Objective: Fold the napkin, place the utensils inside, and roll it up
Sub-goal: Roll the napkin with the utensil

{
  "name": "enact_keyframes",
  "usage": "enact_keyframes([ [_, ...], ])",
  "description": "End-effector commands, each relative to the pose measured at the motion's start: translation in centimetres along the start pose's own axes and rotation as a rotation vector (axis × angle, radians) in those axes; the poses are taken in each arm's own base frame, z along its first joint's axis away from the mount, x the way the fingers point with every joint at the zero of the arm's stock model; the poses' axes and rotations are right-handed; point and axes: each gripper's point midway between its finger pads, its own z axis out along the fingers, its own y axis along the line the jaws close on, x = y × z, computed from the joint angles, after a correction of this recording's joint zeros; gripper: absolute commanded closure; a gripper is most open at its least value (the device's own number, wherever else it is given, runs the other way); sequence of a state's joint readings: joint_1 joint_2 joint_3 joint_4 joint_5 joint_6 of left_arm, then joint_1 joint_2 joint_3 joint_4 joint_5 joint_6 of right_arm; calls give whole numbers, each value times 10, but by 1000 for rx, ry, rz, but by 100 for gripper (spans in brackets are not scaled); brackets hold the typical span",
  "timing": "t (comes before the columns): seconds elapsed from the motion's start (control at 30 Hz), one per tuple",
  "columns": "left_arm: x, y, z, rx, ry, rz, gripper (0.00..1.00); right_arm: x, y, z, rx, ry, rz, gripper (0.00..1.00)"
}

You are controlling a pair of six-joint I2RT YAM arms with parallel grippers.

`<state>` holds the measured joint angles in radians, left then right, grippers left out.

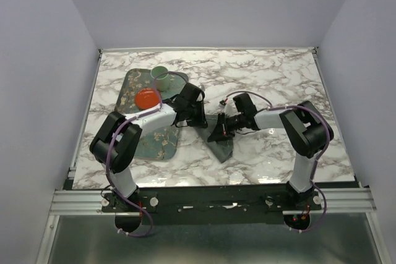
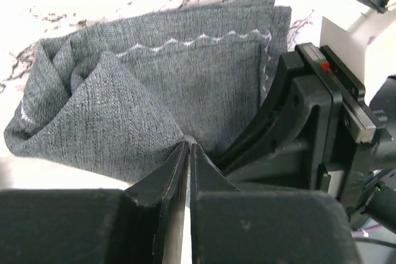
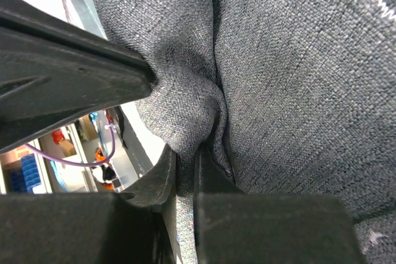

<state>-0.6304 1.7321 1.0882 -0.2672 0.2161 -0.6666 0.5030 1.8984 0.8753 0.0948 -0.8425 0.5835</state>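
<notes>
The dark grey napkin [image 1: 223, 148] lies bunched on the marble table between both grippers. In the left wrist view the napkin [image 2: 154, 91] shows a folded layer with a white zigzag hem. My left gripper [image 1: 203, 122] is shut on a pinch of the cloth at its near edge [image 2: 189, 144]. My right gripper [image 1: 221, 132] is shut on a bulging fold of the napkin [image 3: 278, 78], with cloth between its jaws [image 3: 187, 168]. The two grippers are close together. The right gripper's body shows in the left wrist view [image 2: 309, 122]. The utensils are out of view.
A green floral tray [image 1: 162, 143] lies at the left, under the left arm. It holds an orange bowl [image 1: 147, 98] and a pale green cup [image 1: 162, 78]. The marble table [image 1: 266, 72] extends behind and to the right.
</notes>
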Motion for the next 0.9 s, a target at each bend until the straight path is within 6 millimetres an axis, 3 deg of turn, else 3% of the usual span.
enact_keyframes([
  [0.0,7,26,13,-83,-18,-12,87,15,-34,-4,165,35,38,80],
  [0.27,20,53,23,-151,1,-12,90,-1,-24,-27,268,19,-91,70],
  [0.53,25,60,32,-159,11,-14,91,-20,8,-59,368,-51,-252,55],
  [0.67,22,60,32,-158,8,-12,91,-17,25,-54,416,-60,-362,47],
  [0.87,22,62,33,-156,11,-20,91,-19,28,-36,610,-149,-509,41],
])
